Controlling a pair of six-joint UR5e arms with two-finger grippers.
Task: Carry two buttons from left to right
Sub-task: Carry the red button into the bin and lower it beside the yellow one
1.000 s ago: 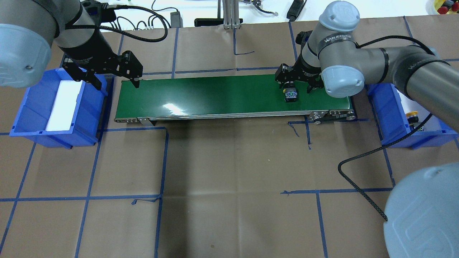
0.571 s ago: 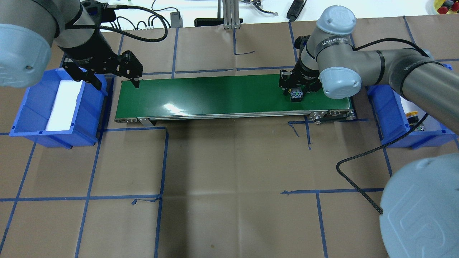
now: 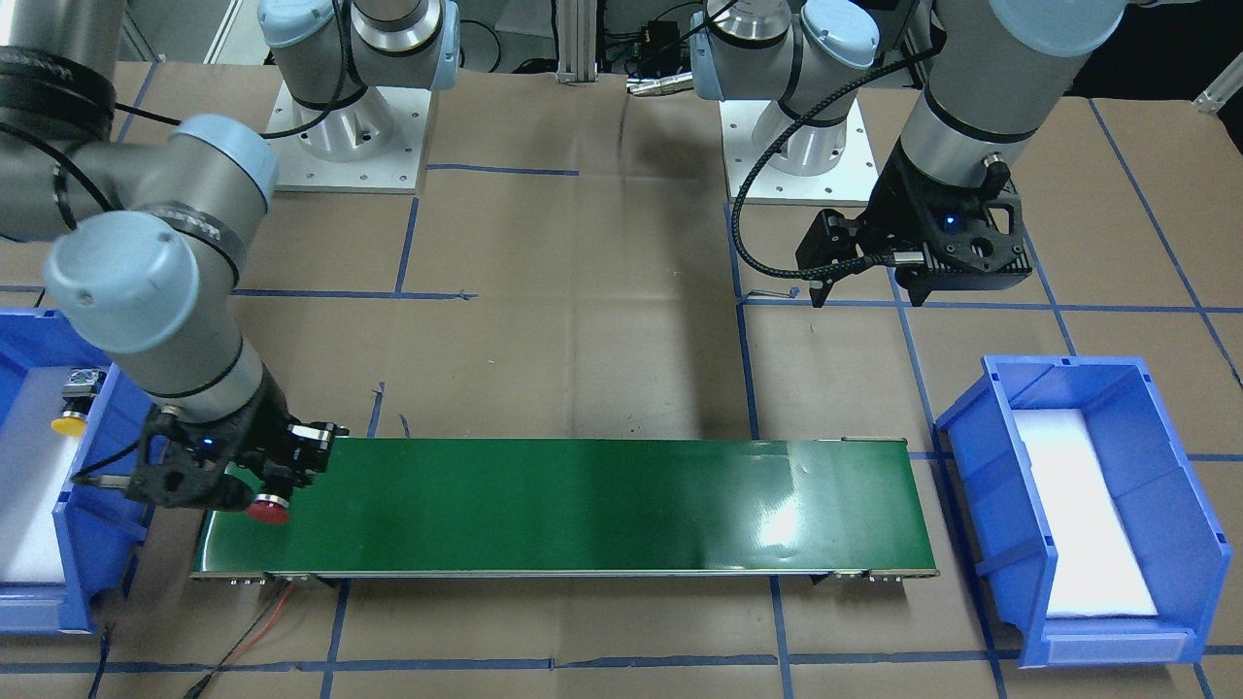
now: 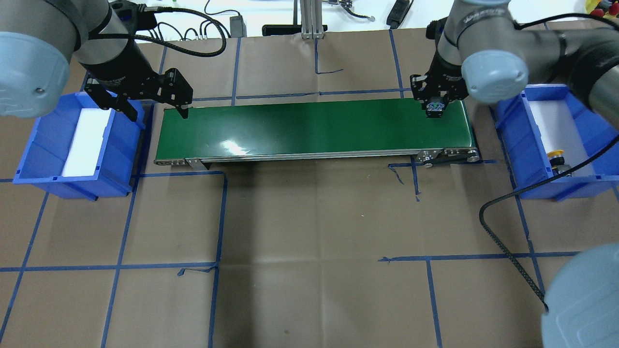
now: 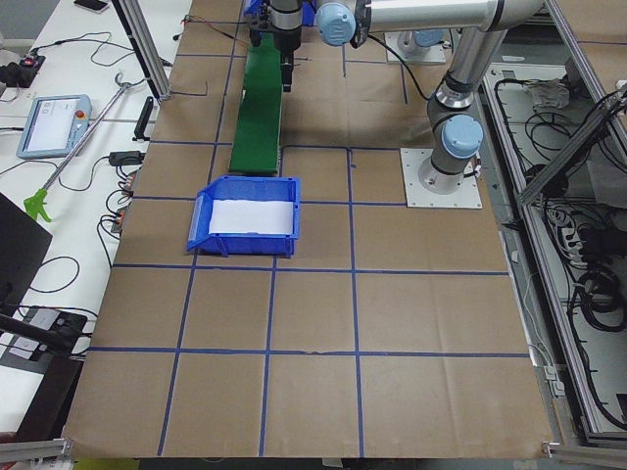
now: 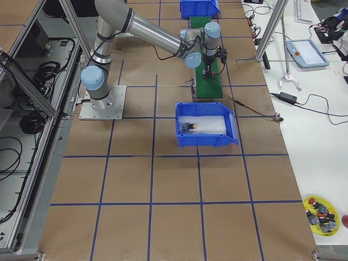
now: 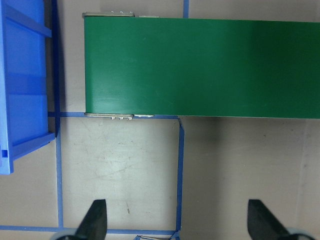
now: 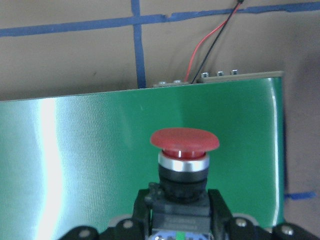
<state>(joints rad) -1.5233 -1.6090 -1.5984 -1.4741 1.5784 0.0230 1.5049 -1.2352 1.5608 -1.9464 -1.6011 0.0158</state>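
Right gripper (image 4: 436,105) clamped on red mushroom-cap push-button (image 8: 184,141) above green conveyor belt (image 4: 309,126), upper right overhead, left gripper (image 4: 157,110) spread wide, upper left, yellow-capped push-button (image 4: 557,155) in blue plastic bin (image 4: 511,140), right edge

Bright even overhead light, white glare on green belt (image 4: 314,126), soft shadow beside it, sharp focus

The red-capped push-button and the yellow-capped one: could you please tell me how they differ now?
The red-capped black push-button is clamped in the right gripper over the end of the green conveyor belt; the yellow-capped push-button lies on white padding in the blue plastic bin beside it. The held one's cap is red, the binned one's yellow. Both have mushroom caps on dark bodies.
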